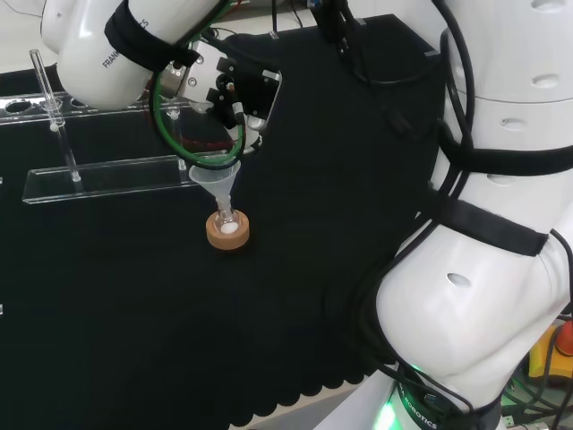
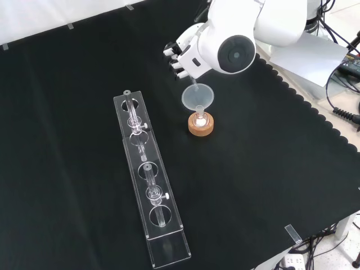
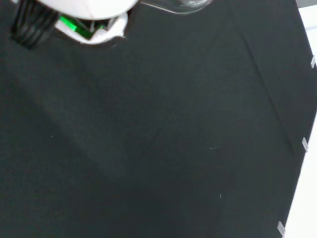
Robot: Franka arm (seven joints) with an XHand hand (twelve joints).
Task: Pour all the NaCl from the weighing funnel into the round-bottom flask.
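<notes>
A small round-bottom flask (image 2: 199,120) with white powder in it stands in a cork ring (image 2: 201,128) near the middle of the cloth. A clear cone funnel (image 2: 197,98) sits in its neck. In the head view the flask (image 1: 227,221) and the cone funnel (image 1: 215,181) stand right under the hand (image 1: 235,88). The hand (image 2: 179,58) is curled round a clear weighing funnel, most of it hidden. Its thin glass stem (image 2: 193,85) slants down into the cone funnel's mouth. The wrist view shows a blurred white part of the hand (image 3: 94,22) and a glass rim (image 3: 184,5).
A long clear rack (image 2: 151,191) with glass tubes lies left of the flask in the front view; it is the clear rack (image 1: 107,177) behind the flask in the head view. The cloth's scalloped edge (image 2: 315,112) runs at the front view's right.
</notes>
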